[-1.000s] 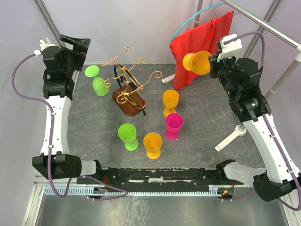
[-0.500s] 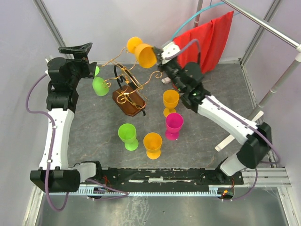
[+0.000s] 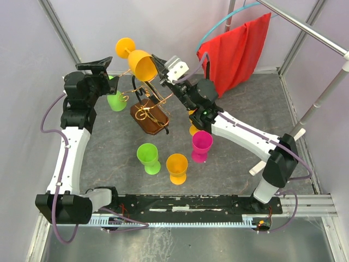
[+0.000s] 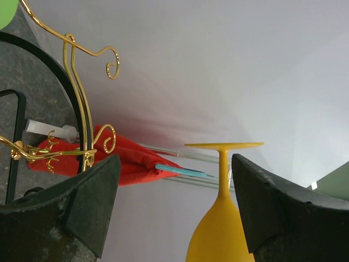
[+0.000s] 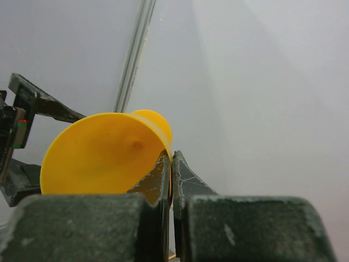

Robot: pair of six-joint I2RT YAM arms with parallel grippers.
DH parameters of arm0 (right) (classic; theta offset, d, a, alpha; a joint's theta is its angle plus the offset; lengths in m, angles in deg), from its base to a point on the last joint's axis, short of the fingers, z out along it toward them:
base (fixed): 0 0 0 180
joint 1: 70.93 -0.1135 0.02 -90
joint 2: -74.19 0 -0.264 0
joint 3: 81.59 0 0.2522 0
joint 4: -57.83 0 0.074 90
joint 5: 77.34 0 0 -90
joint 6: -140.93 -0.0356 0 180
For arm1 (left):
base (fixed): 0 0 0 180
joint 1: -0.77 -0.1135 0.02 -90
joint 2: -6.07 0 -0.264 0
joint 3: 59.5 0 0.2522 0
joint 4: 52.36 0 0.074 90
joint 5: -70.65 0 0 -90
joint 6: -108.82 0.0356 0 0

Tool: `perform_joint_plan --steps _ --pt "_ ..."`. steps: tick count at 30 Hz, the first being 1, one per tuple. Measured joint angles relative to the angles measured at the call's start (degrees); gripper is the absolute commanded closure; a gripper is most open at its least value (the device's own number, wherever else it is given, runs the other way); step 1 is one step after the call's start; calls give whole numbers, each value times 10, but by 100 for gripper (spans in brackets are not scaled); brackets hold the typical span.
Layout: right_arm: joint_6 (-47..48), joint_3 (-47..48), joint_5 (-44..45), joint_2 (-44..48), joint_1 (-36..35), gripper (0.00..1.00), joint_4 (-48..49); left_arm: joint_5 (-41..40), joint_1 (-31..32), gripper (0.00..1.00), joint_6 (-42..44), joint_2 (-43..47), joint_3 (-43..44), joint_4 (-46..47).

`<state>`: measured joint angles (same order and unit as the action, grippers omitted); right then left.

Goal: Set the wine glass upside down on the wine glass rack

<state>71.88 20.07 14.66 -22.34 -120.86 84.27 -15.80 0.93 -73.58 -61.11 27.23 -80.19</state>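
My right gripper (image 3: 158, 69) is shut on the rim of a yellow wine glass (image 3: 140, 63) and holds it high over the wine glass rack (image 3: 148, 117), bowl towards the gripper and foot up and to the left. In the right wrist view the fingertips (image 5: 165, 173) pinch the rim of the glass (image 5: 103, 155). My left gripper (image 3: 104, 83) is open and empty at the rack's left side. In its view the yellow glass (image 4: 221, 234) stands foot-up between the open fingers (image 4: 87, 202), beside the gold wire arms (image 4: 76, 71).
A green glass (image 3: 116, 100) sits at the rack's left, by the left gripper. On the table stand a green (image 3: 147, 157), an orange (image 3: 177, 167) and a magenta glass (image 3: 202, 144); another orange one (image 3: 193, 130) is partly behind the right arm. A red cloth (image 3: 237, 49) hangs at the back right.
The right arm has swung left from the red cloth, carrying the yellow glass to above the rack. The left gripper has shifted slightly right, towards the rack.
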Motion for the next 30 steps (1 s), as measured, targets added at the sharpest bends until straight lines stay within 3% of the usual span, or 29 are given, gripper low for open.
perform_joint_plan --steps 12,30 --pt "14 10 -5 -43 -31 99 17 -1 5 19 -19 0 -11 24" --pt "12 38 -2 -67 -67 99 22 -5 16 46 -21 1 -22 46"
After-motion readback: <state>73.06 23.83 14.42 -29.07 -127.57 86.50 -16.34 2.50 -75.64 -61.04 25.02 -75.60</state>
